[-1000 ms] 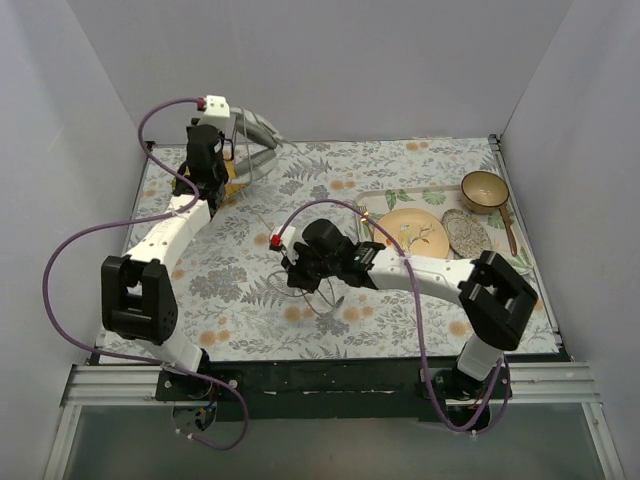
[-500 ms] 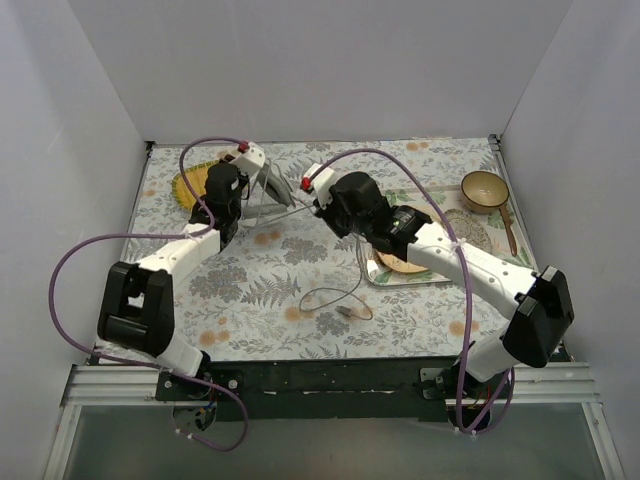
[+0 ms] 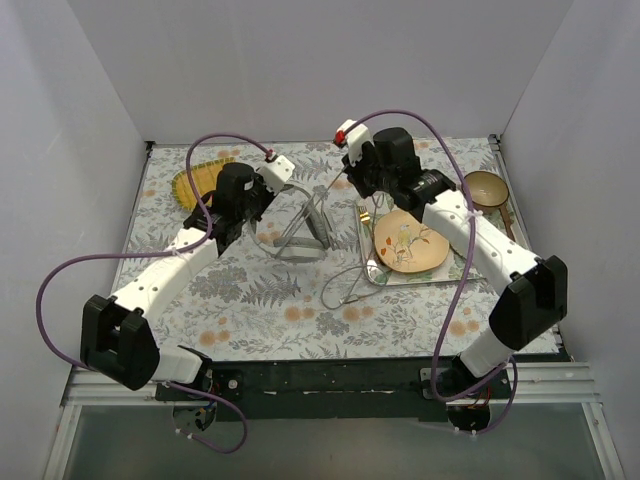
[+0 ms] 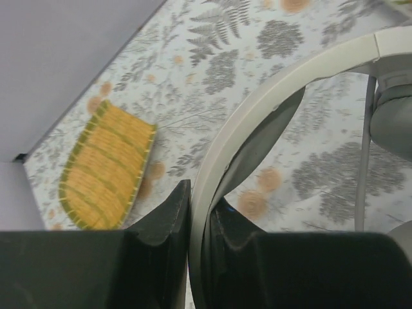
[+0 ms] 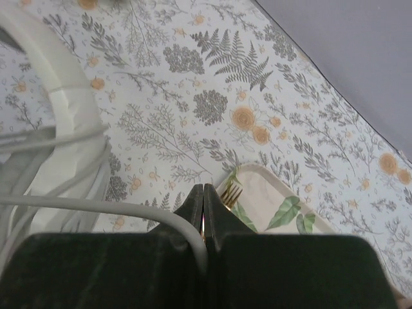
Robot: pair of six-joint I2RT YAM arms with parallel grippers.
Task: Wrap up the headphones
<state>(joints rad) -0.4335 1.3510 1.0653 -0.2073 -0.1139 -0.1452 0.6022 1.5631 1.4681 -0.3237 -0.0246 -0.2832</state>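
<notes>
The light grey-white headphones [image 3: 300,228] hang near the table's middle back, headband up, earcups low. My left gripper [image 3: 268,205] is shut on the headband [image 4: 270,96], which runs between its jaws; one earcup [image 4: 393,122] shows at the right edge of the left wrist view. My right gripper [image 3: 345,183] is just right of the headphones, jaws shut, with the thin grey cord [image 5: 96,205] curving into them. The cord [image 3: 345,285] trails down and loops on the cloth in front. The headband [image 5: 58,84] also shows in the right wrist view.
A yellow woven mat [image 3: 195,180] lies at the back left, also in the left wrist view [image 4: 106,167]. A tray [image 3: 372,275] with a fork [image 5: 230,192] and a painted plate [image 3: 410,242] sits right of centre. A brown bowl [image 3: 484,188] stands back right.
My left gripper has carried the headphones right, toward the middle. My right gripper has moved back and right with the cord, and the cord's loop on the cloth has shifted right.
</notes>
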